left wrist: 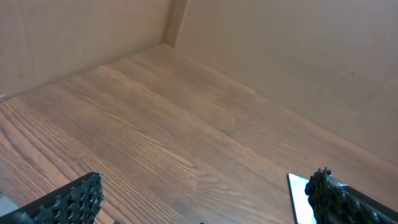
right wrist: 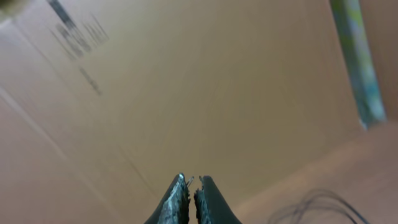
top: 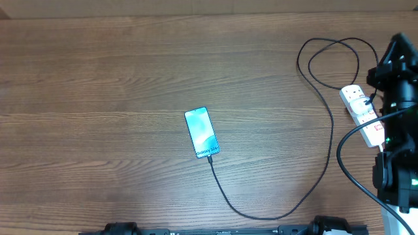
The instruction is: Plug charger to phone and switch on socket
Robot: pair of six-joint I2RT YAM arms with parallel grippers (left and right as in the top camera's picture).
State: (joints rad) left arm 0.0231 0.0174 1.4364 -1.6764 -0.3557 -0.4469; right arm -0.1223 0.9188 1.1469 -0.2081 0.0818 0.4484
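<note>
The phone [top: 201,132] lies flat mid-table, its blue-teal screen facing up. The thin black charger cable [top: 261,216] meets the phone's bottom edge. From there it curves along the front, climbs on the right and loops at the back before reaching the white socket strip [top: 361,104] at the right edge. My right arm [top: 397,72] hangs over the strip and hides part of it. The right gripper [right wrist: 191,180] is shut on nothing and faces a cardboard wall. My left gripper [left wrist: 208,180] is open above bare wood, with a phone corner [left wrist: 298,198] beside its right finger.
Cardboard walls [left wrist: 280,56] close off the back of the wooden table [top: 98,98]. A thicker black cable [top: 349,173] runs down the right arm. Blurred cable loops [right wrist: 323,205] show at the lower right of the right wrist view. The arm bases [top: 121,229] sit at the front edge.
</note>
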